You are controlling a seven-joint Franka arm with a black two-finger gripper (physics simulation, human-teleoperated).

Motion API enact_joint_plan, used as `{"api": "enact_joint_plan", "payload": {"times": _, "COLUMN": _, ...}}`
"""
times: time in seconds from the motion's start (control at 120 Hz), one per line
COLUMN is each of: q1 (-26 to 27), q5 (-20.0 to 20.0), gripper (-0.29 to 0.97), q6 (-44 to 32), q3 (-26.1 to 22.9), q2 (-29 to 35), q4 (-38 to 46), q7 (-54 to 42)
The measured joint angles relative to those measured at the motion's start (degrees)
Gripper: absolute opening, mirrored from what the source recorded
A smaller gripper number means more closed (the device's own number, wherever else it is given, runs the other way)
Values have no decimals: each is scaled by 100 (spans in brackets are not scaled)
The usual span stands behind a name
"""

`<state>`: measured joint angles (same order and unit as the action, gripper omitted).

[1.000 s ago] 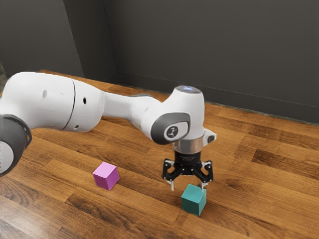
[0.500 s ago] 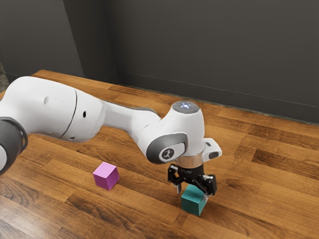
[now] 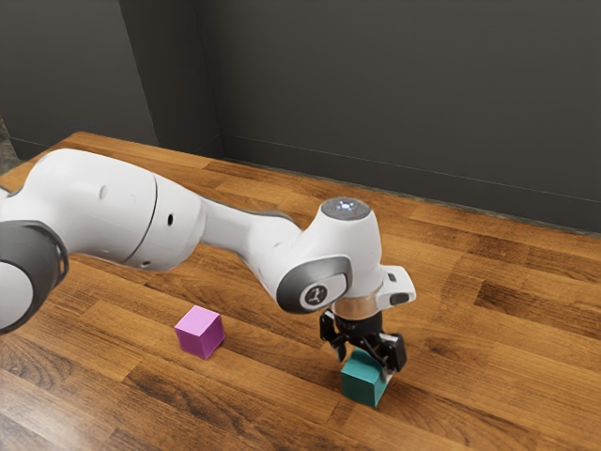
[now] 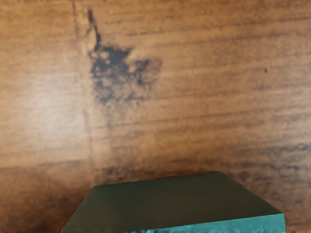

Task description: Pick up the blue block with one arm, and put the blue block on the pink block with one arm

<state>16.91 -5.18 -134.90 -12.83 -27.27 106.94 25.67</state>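
Note:
The blue block, a teal-blue cube, rests on the wooden table at the exterior view's lower middle. My gripper has come down over its top, open, with one finger on each side of the block and the block's upper part between them. The pink block sits on the table well to the exterior view's left of the blue one, untouched. Directly under my hand in the wrist view, the blue block appears large, with bare wood beyond it.
The wooden table stretches to the exterior view's right and back, ending at a dark wall. My white arm reaches in from the exterior view's left, above the pink block.
My hand has dropped from just above the blue block to around it, and the arm has leaned lower. Both blocks stay where they were.

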Motion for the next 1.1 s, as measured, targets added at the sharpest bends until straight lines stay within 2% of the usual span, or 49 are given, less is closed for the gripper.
{"api": "enact_joint_plan", "payload": {"times": 0.208, "q1": 22, "q5": 151, "gripper": 68, "q6": -48, "q3": 0, "q2": 8, "q4": 95, "q7": -182}}
{"api": "enact_joint_plan", "payload": {"times": 0.55, "q1": -2, "q5": 176, "gripper": 68, "q6": -88, "q3": 0, "q2": -191, "q4": 57, "q7": -383}}
{"api": "enact_joint_plan", "payload": {"times": 0.758, "q1": -6, "q5": 182, "gripper": 51, "q6": -94, "q3": 0, "q2": -172, "q4": 57, "q7": -451}}
{"api": "enact_joint_plan", "payload": {"times": 0.892, "q1": -10, "q5": 167, "gripper": 49, "q6": -96, "q3": 1, "q2": -150, "q4": 57, "q7": -473}}
{"api": "enact_joint_plan", "payload": {"times": 0.975, "q1": 6, "q5": 146, "gripper": 40, "q6": -98, "q3": 7, "q2": -17, "q4": 57, "q7": -491}}
{"api": "enact_joint_plan", "payload": {"times": 1.1, "q1": 13, "q5": 96, "gripper": 36, "q6": -95, "q3": 30, "q2": 223, "q4": 88, "q7": -497}}
